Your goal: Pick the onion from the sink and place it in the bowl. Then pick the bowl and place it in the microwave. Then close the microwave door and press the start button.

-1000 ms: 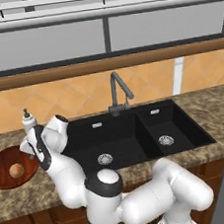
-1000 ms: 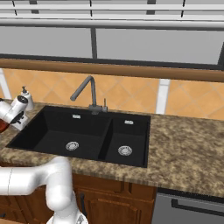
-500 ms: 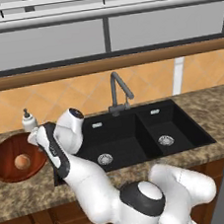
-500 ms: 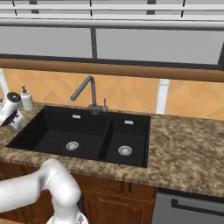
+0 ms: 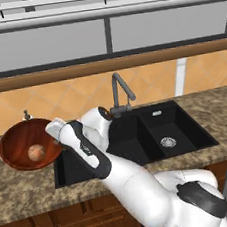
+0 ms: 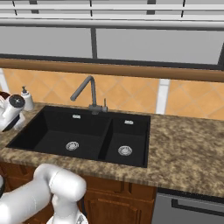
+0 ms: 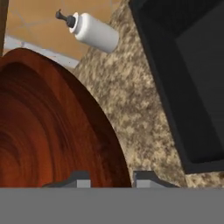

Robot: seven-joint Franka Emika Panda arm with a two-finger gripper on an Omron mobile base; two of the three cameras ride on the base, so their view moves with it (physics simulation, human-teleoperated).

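So here we've got the bowl (image 5: 23, 144) sitting up off the granite counter (image 5: 24, 192), tilted a bit toward us, left of the black sink (image 5: 138, 137). The onion (image 5: 36, 152) is inside it, low in the hollow.

The gripper (image 5: 55, 137) is at the bowl's right rim, with the white arm stretched across the left basin to get there. In the hand view the gripper (image 7: 111, 178) has its two grey tips on either side of the bowl's edge (image 7: 65, 131), one over the wood interior, the other on the counter side. The gap between them is narrow and the rim runs right through it, so we read it as pinching the bowl rim.

A white soap dispenser (image 7: 92, 30) stands on the counter (image 7: 131, 113) beyond the bowl, near the tiled backsplash; we also catch the soap dispenser (image 6: 27, 98) from the right base view, just past the arm's wrist. The grey faucet (image 5: 120, 92) rises behind the sink, between the two basins. Both sink (image 6: 87, 133) basins show just their silver drains.
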